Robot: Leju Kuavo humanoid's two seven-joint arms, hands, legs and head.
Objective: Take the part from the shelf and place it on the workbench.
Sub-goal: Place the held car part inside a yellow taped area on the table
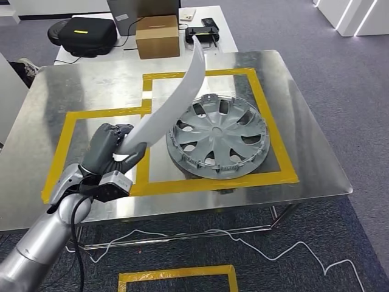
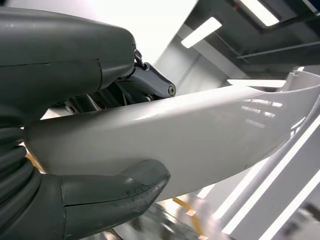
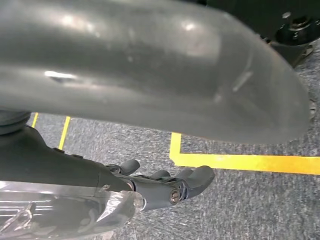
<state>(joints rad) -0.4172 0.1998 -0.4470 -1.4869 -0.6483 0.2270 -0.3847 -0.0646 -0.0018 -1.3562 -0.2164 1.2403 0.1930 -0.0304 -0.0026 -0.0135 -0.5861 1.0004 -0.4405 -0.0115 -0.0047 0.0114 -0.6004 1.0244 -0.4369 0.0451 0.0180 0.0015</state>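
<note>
A shiny metal counter (image 1: pixel 298 121) fills the middle of the head view, marked with yellow tape (image 1: pixel 275 137) and standing on grey carpet (image 1: pixel 348 55); a grey hubcap (image 1: pixel 217 137) lies inside the taped area. At lower left the left hand (image 1: pixel 107 152) grasps one end of the part (image 1: pixel 172 103) — a long, curved, glossy white strip — held above the counter, rising toward upper centre. Right hand (image 3: pixel 166 187): fingers slightly curled over carpet, holding nothing.

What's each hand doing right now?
Left hand: holding the white curved part above the workbench.
Right hand: hanging over the floor; fingers partly curled, holding nothing.
</note>
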